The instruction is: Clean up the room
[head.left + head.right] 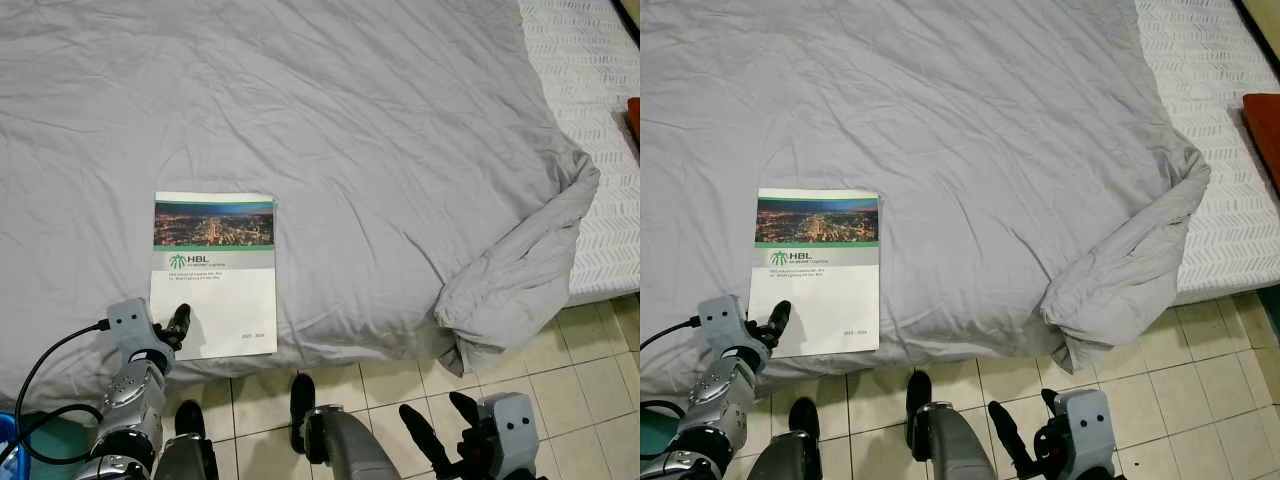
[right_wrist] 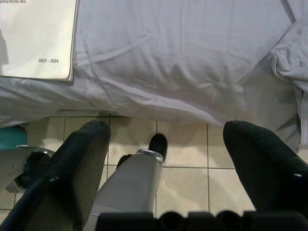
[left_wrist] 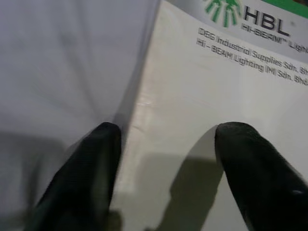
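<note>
**Left gripper at the catalogue's near corner**

A white catalogue with a city photo and green "HBL" logo lies flat on the grey duvet, close to the bed's front edge. The left gripper sits at the booklet's near left corner. In the left wrist view its two black fingers are spread apart: one rests at the cover's left edge where it meets the fabric, the other over the white cover itself. Nothing is clamped between them.

The right gripper hangs high over the tiled floor in front of the bed, fingers wide apart and empty, well away from the catalogue. The duvet's right corner is bunched and droops toward the floor beside a white patterned mattress.
</note>
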{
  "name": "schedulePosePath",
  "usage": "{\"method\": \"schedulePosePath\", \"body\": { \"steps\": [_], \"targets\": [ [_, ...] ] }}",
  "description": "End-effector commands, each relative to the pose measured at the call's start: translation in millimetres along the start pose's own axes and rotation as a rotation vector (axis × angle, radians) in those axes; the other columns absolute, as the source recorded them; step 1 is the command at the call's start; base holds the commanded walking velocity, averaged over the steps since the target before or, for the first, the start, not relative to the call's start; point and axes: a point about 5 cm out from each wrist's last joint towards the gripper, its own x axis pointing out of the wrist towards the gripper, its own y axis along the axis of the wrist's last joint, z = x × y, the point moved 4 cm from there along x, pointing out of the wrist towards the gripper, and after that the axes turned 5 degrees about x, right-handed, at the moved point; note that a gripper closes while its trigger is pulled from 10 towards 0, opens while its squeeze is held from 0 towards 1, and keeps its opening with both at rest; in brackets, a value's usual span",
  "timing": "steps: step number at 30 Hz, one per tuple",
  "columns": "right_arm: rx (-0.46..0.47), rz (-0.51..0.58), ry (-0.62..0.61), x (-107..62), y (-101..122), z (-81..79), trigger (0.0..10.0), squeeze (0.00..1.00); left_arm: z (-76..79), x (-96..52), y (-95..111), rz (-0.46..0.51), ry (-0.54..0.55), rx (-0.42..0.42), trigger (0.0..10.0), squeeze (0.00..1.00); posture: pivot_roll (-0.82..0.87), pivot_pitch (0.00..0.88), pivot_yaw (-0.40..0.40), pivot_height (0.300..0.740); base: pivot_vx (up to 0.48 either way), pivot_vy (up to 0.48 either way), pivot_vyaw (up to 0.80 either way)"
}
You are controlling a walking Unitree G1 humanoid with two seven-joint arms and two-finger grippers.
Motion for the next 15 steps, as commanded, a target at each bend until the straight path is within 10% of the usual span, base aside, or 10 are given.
{"method": "schedulePosePath", "body": {
  "steps": [1, 15],
  "targets": [
    [0.018, -0.049, -0.040, -11.4, -12.1, 5.9, 10.0, 0.00, -3.4, -22.8, -64.3, -0.241, 0.031, -0.072, 0.0, 0.00, -0.27, 0.631, -0.283, 0.740, 0.000, 0.000, 0.00],
    [0.041, -0.057, -0.065, -15.7, -17.5, 4.6, 10.0, 0.00, 5.7, -18.2, -59.4, -0.242, -0.022, -0.063, 0.0, 0.00, -0.26, 0.633, -0.256, 0.740, 0.000, 0.000, 0.00]
  ]
}}
